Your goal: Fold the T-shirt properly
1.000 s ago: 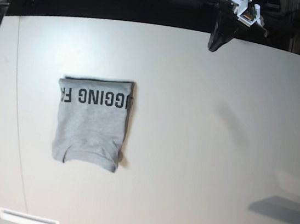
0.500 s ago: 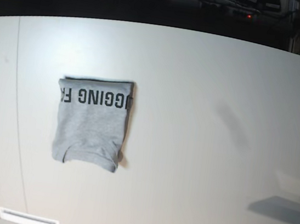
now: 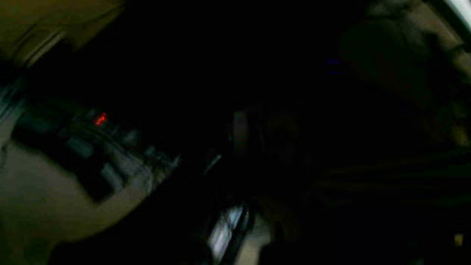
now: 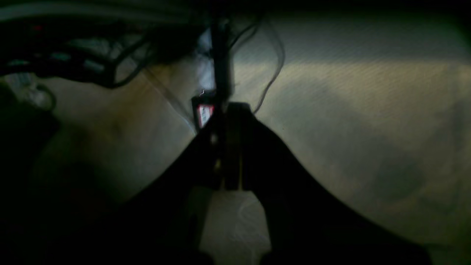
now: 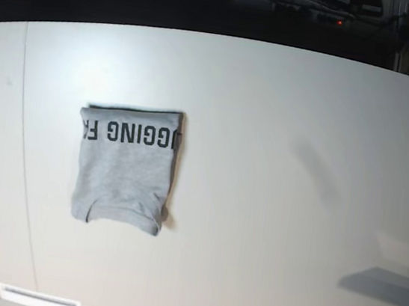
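T-shirt lies folded into a compact rectangle on the white worktop, left of centre in the base view, its lettered band along the far edge and its long axis running near to far. Neither arm shows over the worktop. The right gripper has its fingers pressed together on nothing, pointing at dim floor and cables. The left wrist view is dark and blurred; those fingers are together too. By the layout, the right arm sits on the shirt's side, though any further move looks unnecessary.

The right gripper, its dark jaws pressed together, points at dim floor and loose cables.
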`<state>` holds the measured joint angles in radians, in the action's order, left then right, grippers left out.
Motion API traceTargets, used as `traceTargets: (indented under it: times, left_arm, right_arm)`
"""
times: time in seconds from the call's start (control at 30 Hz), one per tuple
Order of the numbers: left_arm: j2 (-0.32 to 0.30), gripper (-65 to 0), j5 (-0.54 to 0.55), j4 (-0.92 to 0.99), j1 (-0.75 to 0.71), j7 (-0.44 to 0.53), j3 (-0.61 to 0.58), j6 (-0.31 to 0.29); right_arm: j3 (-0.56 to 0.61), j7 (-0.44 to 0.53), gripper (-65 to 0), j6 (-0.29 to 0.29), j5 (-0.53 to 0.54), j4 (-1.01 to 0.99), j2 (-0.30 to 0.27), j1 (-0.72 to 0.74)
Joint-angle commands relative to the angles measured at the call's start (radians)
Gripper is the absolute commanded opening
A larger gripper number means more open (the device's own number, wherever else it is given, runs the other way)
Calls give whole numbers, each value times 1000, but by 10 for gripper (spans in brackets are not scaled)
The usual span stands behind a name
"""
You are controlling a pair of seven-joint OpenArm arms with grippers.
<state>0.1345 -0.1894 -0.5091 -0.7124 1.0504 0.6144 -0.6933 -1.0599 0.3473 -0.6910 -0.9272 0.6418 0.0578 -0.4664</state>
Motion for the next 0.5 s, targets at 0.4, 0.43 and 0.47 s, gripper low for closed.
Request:
traceTargets:
  times: [0.4,0.43,0.47]
  left_arm:
    - [-180,-650,-718,435,455,-852,316,315]
    - [-180,-650,-724,445,488,-902,316,338]
    - [-180,-650,-727,450,515,-944,316,357]
  right_arm:
    - [-193,-225,-641,551,-519,-642,-174,337]
    - [-193,-276,-641,551,-519,-642,-171,378]
    - [-193,-336,-641,551,-519,-642,-171,410]
